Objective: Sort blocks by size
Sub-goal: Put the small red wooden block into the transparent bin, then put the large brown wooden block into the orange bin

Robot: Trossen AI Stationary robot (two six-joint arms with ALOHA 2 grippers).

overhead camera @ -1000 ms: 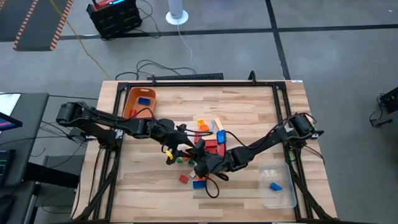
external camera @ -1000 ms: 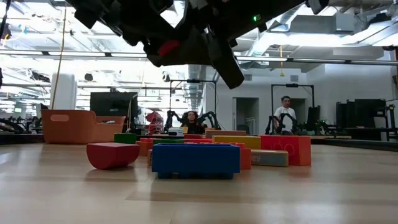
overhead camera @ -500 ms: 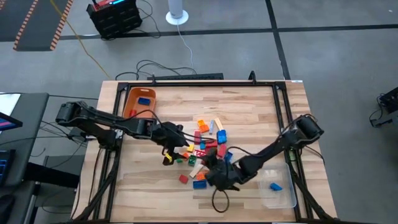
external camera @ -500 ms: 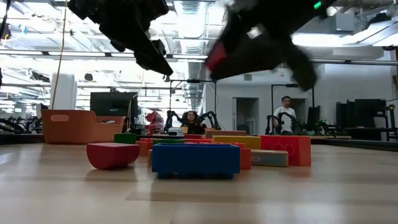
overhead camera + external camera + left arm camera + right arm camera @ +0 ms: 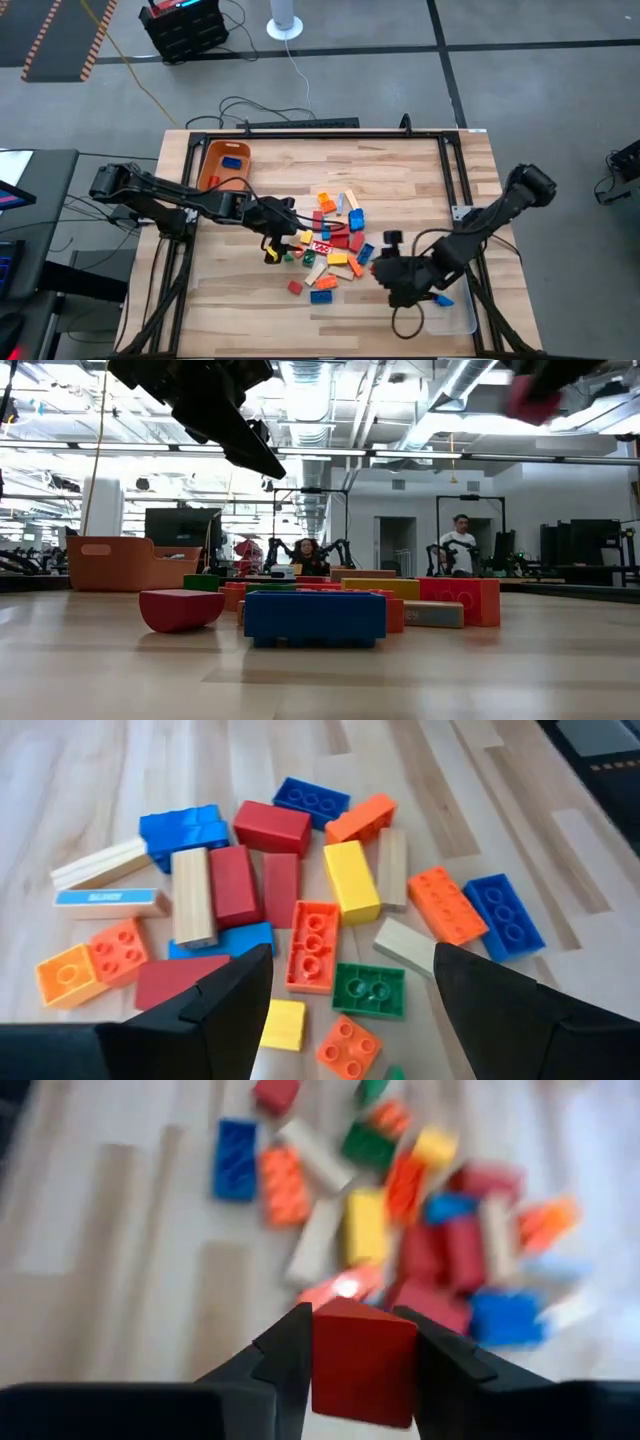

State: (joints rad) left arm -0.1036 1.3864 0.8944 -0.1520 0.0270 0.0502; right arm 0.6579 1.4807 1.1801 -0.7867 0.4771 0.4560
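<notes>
The blocks (image 5: 330,240) lie in a loose pile at mid-table; in the left wrist view they show as red, blue, orange, yellow, green and tan bricks (image 5: 300,910) resting flat on the wood. My left gripper (image 5: 345,1010) hovers open above the pile's left side (image 5: 280,245), touching nothing. To the right of the pile, my right gripper (image 5: 388,272) is raised and shut on a red block (image 5: 362,1360). In the low view that gripper (image 5: 540,390) is a blur at the top right. My right gripper pinches the red block by two opposite side faces (image 5: 325,1365) between its two fingers. The fingers slant down from the table's right side. The block is lifted well clear of the table and the pile.
An orange bin (image 5: 213,160) at the far left holds a blue block. A clear tray (image 5: 455,315) at the near right holds another blue block (image 5: 443,299), just beyond my right gripper. Bare wood lies along the near edge. People sit in the room behind.
My right gripper has risen from the near side of the pile with the red block and swung toward the table's right edge, toward the clear tray, rolling its wrist as it went. The pile has stayed in place.
</notes>
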